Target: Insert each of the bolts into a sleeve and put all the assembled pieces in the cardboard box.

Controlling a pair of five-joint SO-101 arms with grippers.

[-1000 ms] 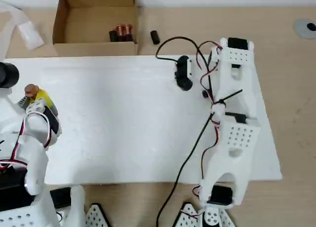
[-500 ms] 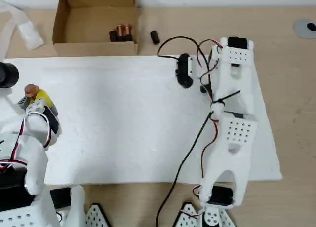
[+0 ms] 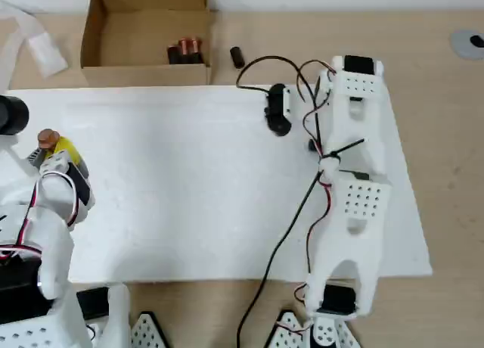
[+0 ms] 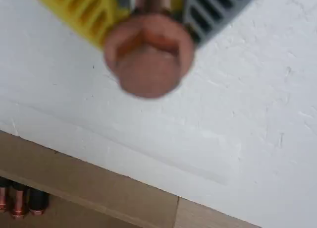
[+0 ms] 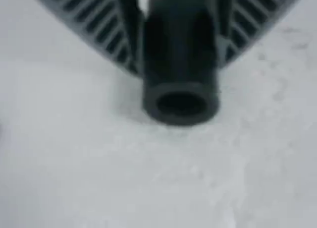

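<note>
Near left, over the left edge of the white foam sheet (image 3: pixel 189 181): left gripper (image 4: pixel 148 2) clamped on a copper bolt (image 4: pixel 148 59). Yellow finger (image 4: pixel 81 10) on one side of the shank, grey finger (image 4: pixel 220 10) on the other, hex head poking out past the tips. Bolt held clear of the foam.

Farther on, along the right side of the sheet: right arm (image 3: pixel 352 204) stretched toward the far edge. Right gripper (image 5: pixel 181 20) pinching a black sleeve (image 5: pixel 181 74) between two ribbed grey fingers (image 5: pixel 89 25), hollow end out beyond the tips and low over the foam. Touching the foam or just above it: cannot tell.

Beyond the sheet's far edge, on the bare wooden table (image 3: pixel 439 121): a loose sleeve (image 3: pixel 237 57), lying just right of the cardboard box (image 3: pixel 92 30) and apart from it.

Far left: the box itself, open at the top. Inside, against the near wall toward its right corner, assembled pieces (image 3: pixel 186 51) side by side, copper heads showing. Left of the box, crumpled clear plastic wrap (image 3: pixel 34 41).
</note>
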